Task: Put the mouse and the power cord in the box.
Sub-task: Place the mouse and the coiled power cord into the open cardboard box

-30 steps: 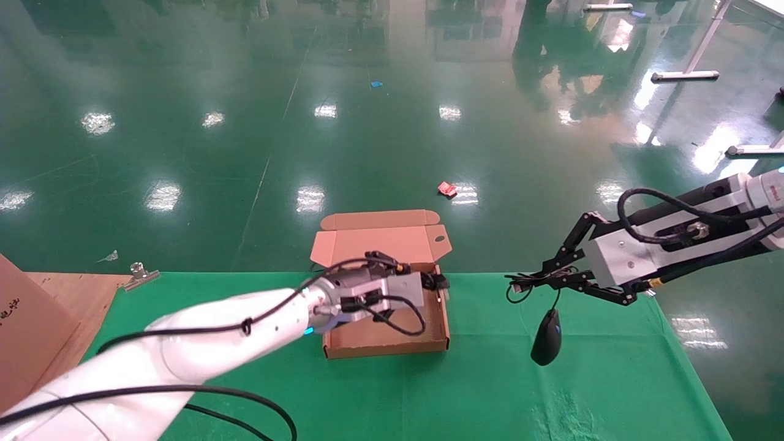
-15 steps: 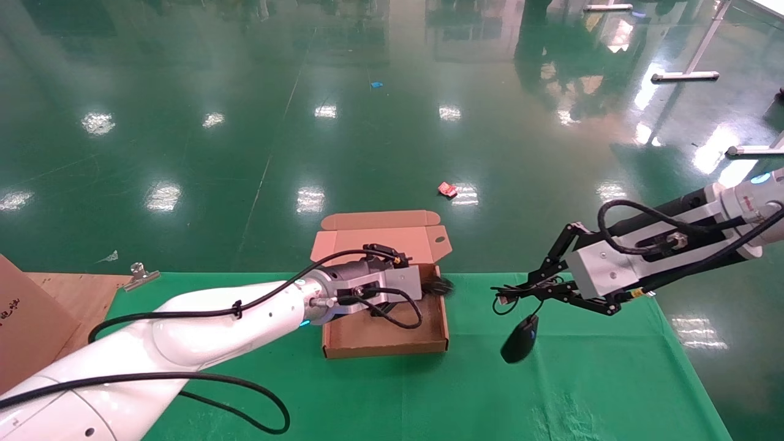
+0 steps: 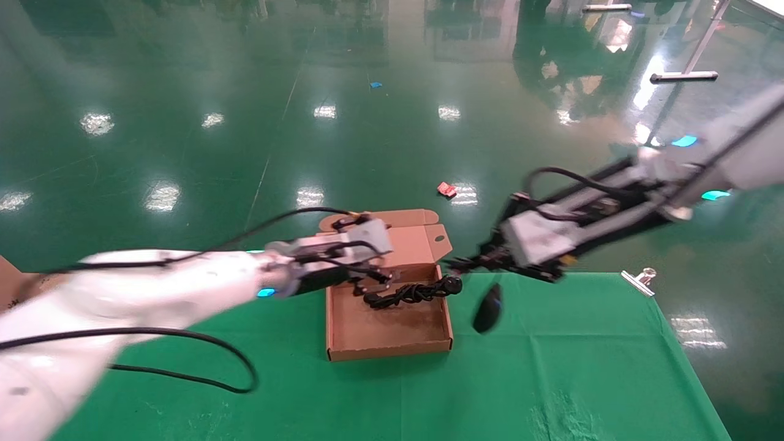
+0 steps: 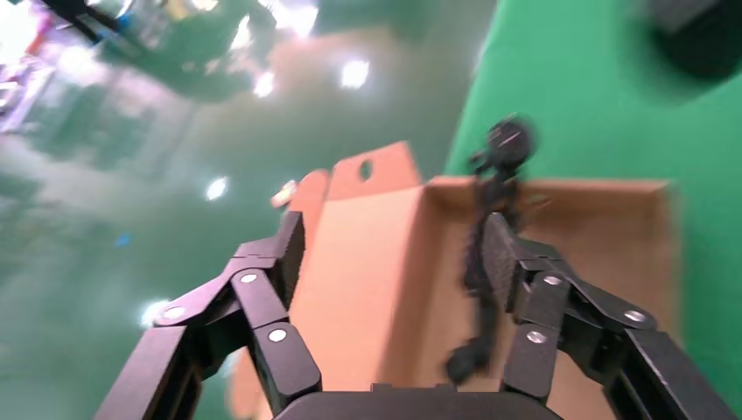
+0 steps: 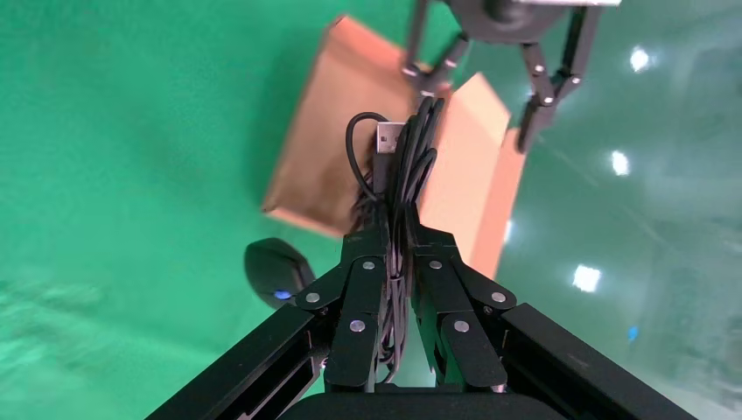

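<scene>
Box [image 3: 392,334] lies open under the left gripper [image 3: 367,283]; cord [image 3: 411,293] sprawls across its far part, just beyond the released, spread fingers; right gripper [image 3: 460,264], beside the box, clenches the wire, mouse [image 3: 488,307] dangling below it.

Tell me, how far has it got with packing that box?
About halfway. The power cord already lies inside the open box, with its plug resting on the box's right wall, and the left end effector is open above it. The right end effector grips the bundled wire, so the mouse dangles just outside the box's right wall. Lowering the mouse in is what is left.
</scene>
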